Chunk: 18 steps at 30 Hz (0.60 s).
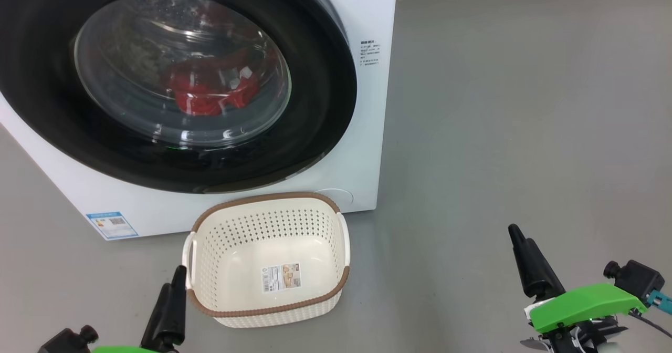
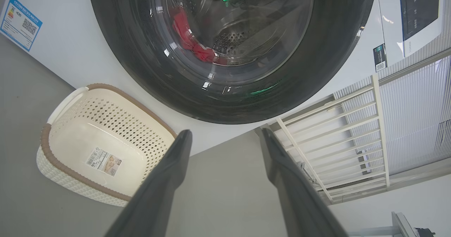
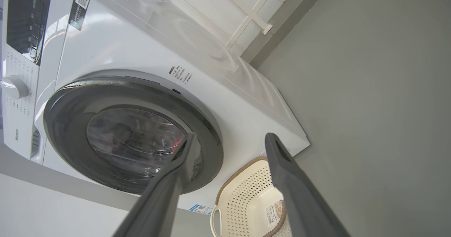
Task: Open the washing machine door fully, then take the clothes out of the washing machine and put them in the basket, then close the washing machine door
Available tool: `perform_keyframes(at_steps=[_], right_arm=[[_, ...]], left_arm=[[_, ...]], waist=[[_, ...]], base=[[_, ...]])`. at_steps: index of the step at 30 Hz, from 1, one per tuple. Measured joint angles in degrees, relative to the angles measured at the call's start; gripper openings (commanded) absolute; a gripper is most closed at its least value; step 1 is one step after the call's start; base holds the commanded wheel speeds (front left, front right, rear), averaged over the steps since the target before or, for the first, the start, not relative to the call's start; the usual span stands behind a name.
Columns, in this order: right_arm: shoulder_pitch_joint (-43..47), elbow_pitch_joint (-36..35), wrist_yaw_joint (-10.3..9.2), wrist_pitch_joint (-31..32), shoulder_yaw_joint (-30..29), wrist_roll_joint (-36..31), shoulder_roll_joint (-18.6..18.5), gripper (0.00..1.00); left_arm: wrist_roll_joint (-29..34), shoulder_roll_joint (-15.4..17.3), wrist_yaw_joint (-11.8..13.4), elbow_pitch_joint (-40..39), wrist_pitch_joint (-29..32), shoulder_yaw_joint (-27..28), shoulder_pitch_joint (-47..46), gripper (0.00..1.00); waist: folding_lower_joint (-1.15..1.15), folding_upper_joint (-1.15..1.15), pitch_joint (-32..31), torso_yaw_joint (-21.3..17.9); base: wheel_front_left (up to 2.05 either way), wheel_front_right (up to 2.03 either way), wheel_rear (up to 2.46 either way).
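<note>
Black-rimmed washing machine door (image 2: 310,81), red clothes (image 2: 190,43) behind its glass, basket (image 2: 116,124) just beside, left gripper (image 2: 225,134) spread wide

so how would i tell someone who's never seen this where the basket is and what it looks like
Start at the big white washing machine with the round black-rimmed door. On the grey floor just in front of it, below the door, sits the basket, small, cream, perforated plastic. Its brown woven-look rim and the paper label on its bottom set it apart.

Left gripper (image 2: 225,132), right gripper (image 3: 230,136) spread wide
</note>
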Motion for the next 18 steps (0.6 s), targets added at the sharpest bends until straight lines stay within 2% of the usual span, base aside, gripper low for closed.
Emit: perform_keyframes(at_steps=[18], right_arm=[[-2.07, -1.08, 0.00, -3.02, 3.01, -12.73, -0.13, 1.00]], left_arm=[[12.92, 0.01, -0.01, -1.37, -2.94, 0.02, -0.90, 1.00]], waist=[[0.00, 0.00, 0.52, -0.02]], base=[[0.00, 0.00, 0.00]])
